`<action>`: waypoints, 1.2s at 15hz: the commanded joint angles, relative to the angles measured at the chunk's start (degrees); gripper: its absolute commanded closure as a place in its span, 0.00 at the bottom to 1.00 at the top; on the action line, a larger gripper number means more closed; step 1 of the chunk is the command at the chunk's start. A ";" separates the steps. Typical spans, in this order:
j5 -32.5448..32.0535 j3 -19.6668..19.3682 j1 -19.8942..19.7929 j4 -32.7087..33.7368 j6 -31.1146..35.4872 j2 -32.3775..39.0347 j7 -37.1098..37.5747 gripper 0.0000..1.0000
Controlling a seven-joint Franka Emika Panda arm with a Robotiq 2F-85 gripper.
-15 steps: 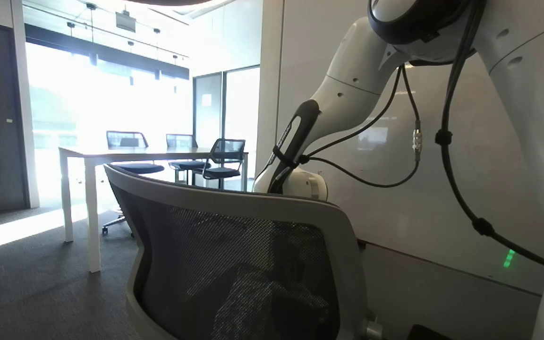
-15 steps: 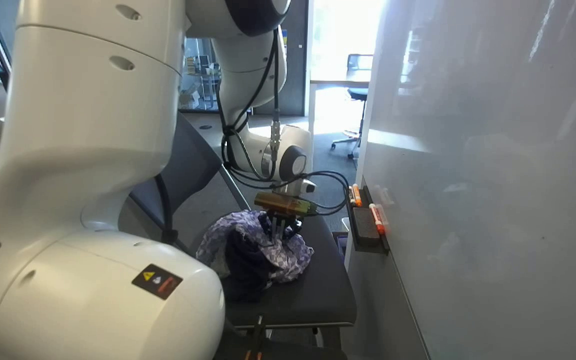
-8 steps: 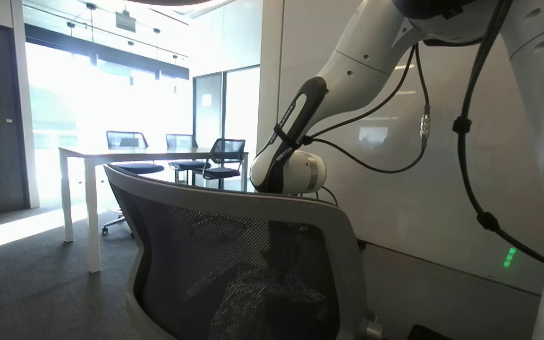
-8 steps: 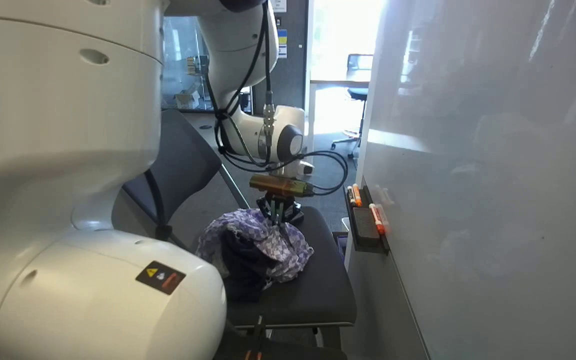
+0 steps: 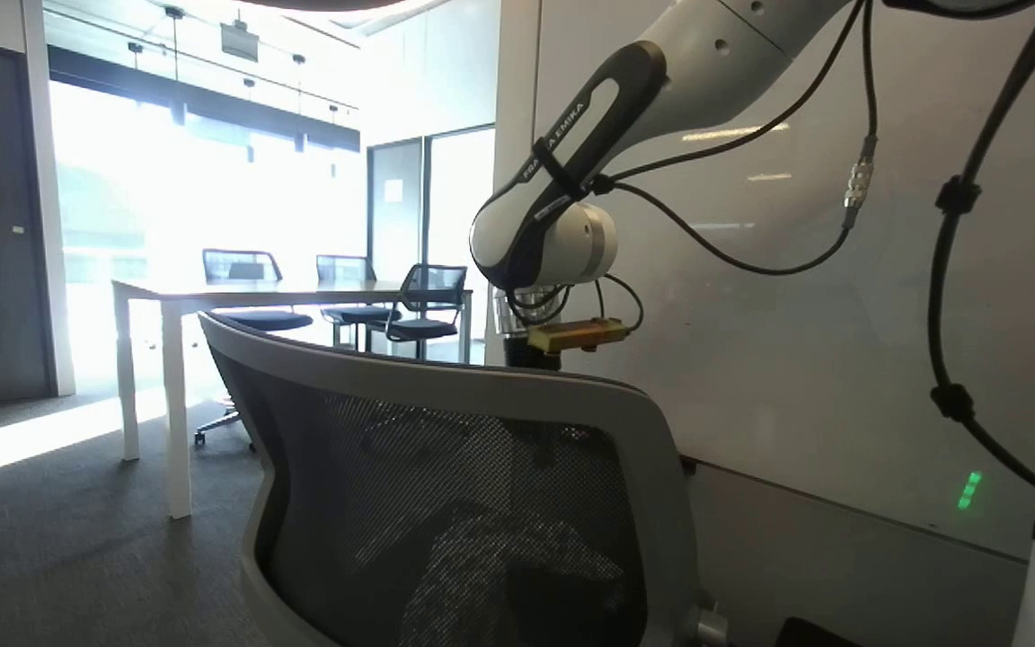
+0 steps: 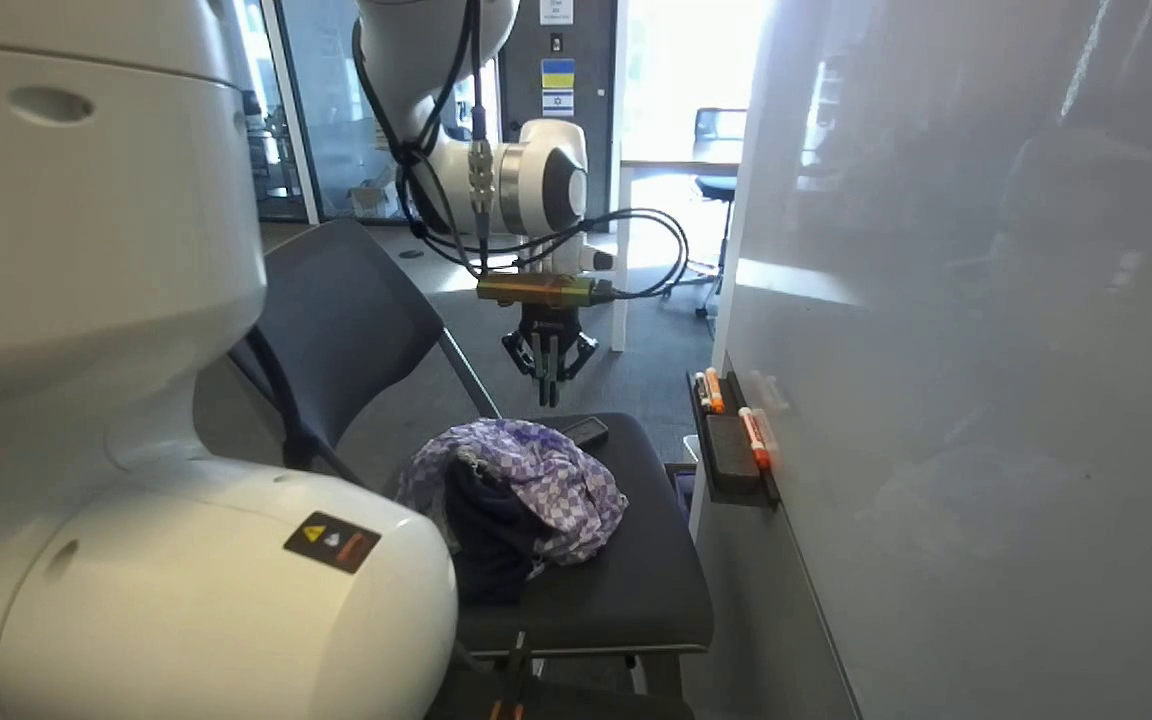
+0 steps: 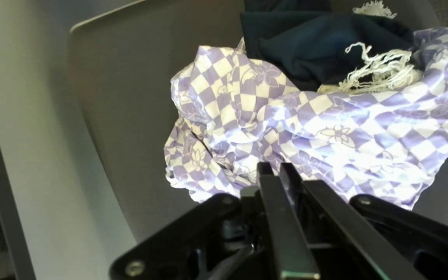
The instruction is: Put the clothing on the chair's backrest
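The backrest (image 6: 348, 318) is undraped; the purple-checked floral cloth (image 7: 325, 132) is bunched on the seat surface (image 6: 636, 600), untouched by the empty, narrowly closed hand (image 6: 547, 397) above; grasping and hanging remain.

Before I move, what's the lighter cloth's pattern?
Lighter cloth: purple and white floral checks, clearest in wrist view.

A: Arm (image 6: 206, 610)?
B: White, rounded, w/ dark screw recesses (image 6: 51, 103) & a blk label (image 6: 332, 542), yellow triangle (image 6: 313, 532) on it.
A: Text?
B: White lettering (image 5: 569, 126), incl. "EMIKA", on blk trim (image 5: 648, 65); blk strap (image 5: 558, 169) across part.
A: Cables (image 5: 937, 305)?
B: Blk, thick & thin, w/ a silver connector (image 5: 858, 183).
A: Gripper (image 6: 548, 397)?
B: Blk too, w/ metal screws (image 7: 135, 268); amber-green bar (image 6: 536, 290) above.
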 commanded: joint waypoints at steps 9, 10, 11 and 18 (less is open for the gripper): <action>0.33 2.84 2.44 8.02 -16.54 11.23 -9.11 0.08; -0.16 3.42 3.08 8.22 -17.13 12.29 -9.51 0.02; -1.68 3.86 3.90 7.90 -16.42 13.13 -9.72 0.00; -8.81 4.87 7.11 9.12 -14.22 16.67 -9.08 0.00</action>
